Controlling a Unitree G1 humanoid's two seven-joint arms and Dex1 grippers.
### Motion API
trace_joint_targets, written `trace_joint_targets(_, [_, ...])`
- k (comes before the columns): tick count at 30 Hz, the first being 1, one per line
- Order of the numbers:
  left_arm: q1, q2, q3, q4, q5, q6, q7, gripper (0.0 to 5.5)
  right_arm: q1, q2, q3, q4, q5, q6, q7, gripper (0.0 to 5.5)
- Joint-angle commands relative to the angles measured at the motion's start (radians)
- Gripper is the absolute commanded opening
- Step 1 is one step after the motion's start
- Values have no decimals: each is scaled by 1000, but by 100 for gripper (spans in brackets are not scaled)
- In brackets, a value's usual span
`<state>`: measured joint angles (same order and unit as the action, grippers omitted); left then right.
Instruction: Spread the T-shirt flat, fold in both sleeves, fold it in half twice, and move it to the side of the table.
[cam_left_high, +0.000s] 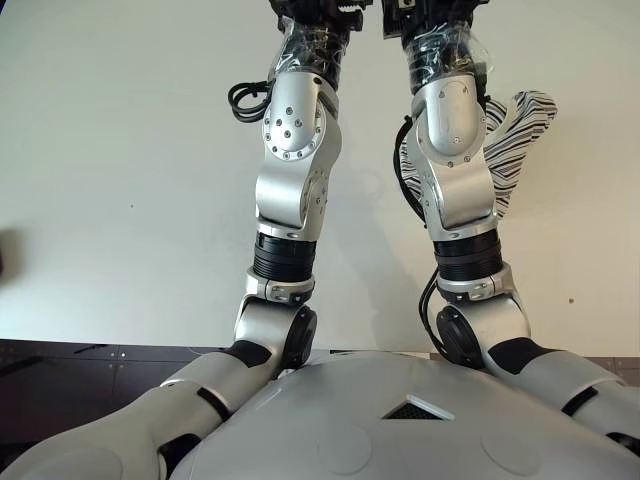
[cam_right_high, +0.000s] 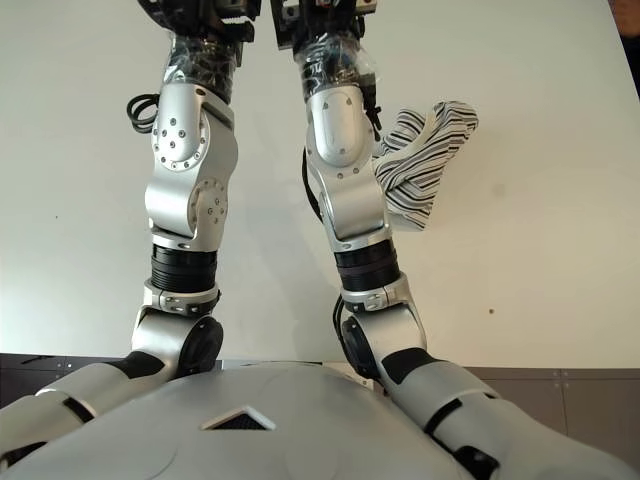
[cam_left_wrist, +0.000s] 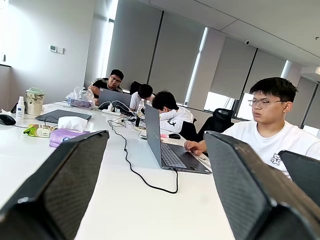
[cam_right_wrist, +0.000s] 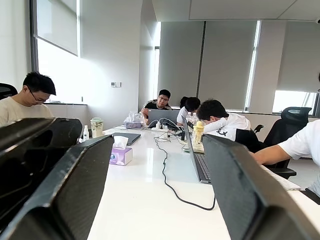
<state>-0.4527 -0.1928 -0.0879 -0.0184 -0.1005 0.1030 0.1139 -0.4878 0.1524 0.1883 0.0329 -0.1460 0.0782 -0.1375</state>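
**Both pincers released, striped T-shirt bunched beside the right arm**

The left arm (cam_left_high: 295, 170) stretches forward from the near edge of the white tabletop (cam_left_high: 120, 150) toward its far side. The left pincer (cam_left_wrist: 156, 140) is released, with its two dark fingers (cam_left_wrist: 65, 185) standing wide apart and bare white tabletop showing between them. Farther along the tabletop, past those fingers, sits an open laptop (cam_left_wrist: 170, 157).

The right arm (cam_left_high: 455, 160) runs forward close alongside the left one, the two nearly parallel. The right pincer (cam_right_wrist: 159, 145) is also released, its fingers (cam_right_wrist: 250, 200) spread apart.

The T-shirt (cam_right_high: 425, 160), striped in black and white, lies on the right half of the tabletop, well away from the near edge. It sits just beside the outer side of the right arm, and the forearm hides part of it. The cloth is crumpled into a small heap with rounded folds standing up, not spread flat.
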Motion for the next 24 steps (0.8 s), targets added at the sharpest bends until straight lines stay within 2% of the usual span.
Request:
trace_joint_targets(1, [-54, -21, -19, 36, 45, -38, 13, 354, -52, 22, 11, 14, -14, 2, -2, 325])
trace_joint_targets(4, [-79, 29, -17, 77, 140, -108, 49, 354, -89, -3, -3, 52, -60, -19, -39, 325])
trace_joint_targets(11, [-144, 181, 167, 322, 148, -227, 103, 354, -146, -140, -157, 293, -67, -147, -132, 325])
trace_joint_targets(17, [-114, 244, 214, 324, 153, -247, 101, 354, -117, -174, -197, 297, -54, -182, -144, 325])
trace_joint_targets(21, [-153, 304, 255, 367, 105, -226, 45, 354, -181, -260, -309, 408, 2, -163, -171, 325])
trace_joint_targets(24, [-118, 310, 249, 353, 110, -210, 41, 354, -150, -293, -348, 396, 18, -150, -173, 325])
